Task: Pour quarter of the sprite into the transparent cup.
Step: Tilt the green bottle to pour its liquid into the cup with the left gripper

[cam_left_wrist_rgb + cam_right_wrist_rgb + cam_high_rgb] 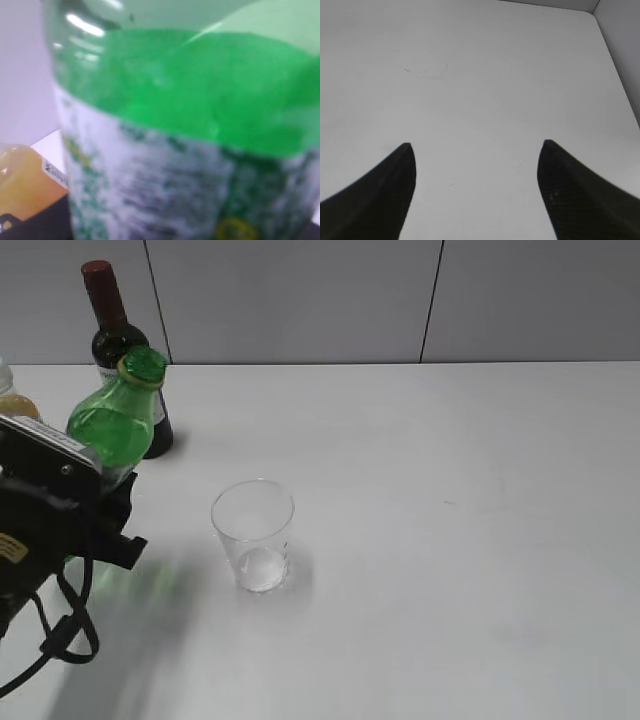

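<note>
left hand (95,490) tilts sprite (118,418); transparent cup (254,534) empty.

My left tool (95,480) sits at the near left, wrist tilted; my right tool (476,150) hangs with jaws spread wide.

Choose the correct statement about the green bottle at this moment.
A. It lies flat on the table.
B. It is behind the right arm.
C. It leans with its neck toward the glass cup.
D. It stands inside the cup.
C: in the exterior view the green bottle is tilted in the left gripper, its neck pointing toward the glass cup, which stands apart on the table.
</note>
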### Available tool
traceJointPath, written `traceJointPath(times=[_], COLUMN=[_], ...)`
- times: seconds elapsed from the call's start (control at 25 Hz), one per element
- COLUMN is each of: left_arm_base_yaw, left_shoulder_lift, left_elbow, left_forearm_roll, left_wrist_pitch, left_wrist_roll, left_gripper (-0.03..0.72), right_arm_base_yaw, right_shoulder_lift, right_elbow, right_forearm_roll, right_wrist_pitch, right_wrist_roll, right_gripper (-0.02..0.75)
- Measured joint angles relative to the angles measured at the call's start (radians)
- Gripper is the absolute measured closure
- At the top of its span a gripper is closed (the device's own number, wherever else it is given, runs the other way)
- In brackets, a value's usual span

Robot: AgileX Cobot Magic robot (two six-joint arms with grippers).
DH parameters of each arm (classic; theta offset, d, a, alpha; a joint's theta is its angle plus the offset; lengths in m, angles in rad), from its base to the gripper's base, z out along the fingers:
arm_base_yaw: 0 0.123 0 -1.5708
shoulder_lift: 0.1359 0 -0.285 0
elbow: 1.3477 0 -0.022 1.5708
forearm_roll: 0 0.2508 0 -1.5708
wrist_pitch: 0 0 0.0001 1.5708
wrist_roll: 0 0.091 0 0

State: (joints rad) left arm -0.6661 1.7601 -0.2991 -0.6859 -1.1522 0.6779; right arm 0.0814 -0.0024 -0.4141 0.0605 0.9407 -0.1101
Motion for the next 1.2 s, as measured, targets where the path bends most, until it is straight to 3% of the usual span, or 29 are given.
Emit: traceJointPath(times=[0.68, 0.92, 1.2], left_arm_base_yaw=[0.018, 0.018, 0.018], left_shoulder_lift=[0.004, 0.022, 0.028], left_elbow=[-0.064, -0.08, -0.08], left_forearm_roll=[-0.015, -0.041, -0.077], left_wrist_pitch=[-0.004, -0.006, -0.004], left_wrist_roll=[0.24, 0.393, 0.491], left_gripper=[0.224, 0.224, 0.224], right_arm_base_yaw=[0.0, 0.0, 0.0], right_shoulder_lift=[0.0, 0.0, 0.0], right_elbow=[0.0, 0.0, 0.0], right_forearm_roll=[0.0, 0.0, 0.0], right_wrist_pitch=[0.0, 0.0, 0.001], right_wrist_roll=[0.0, 0.0, 0.0], right_gripper=[0.153, 0.153, 0.153])
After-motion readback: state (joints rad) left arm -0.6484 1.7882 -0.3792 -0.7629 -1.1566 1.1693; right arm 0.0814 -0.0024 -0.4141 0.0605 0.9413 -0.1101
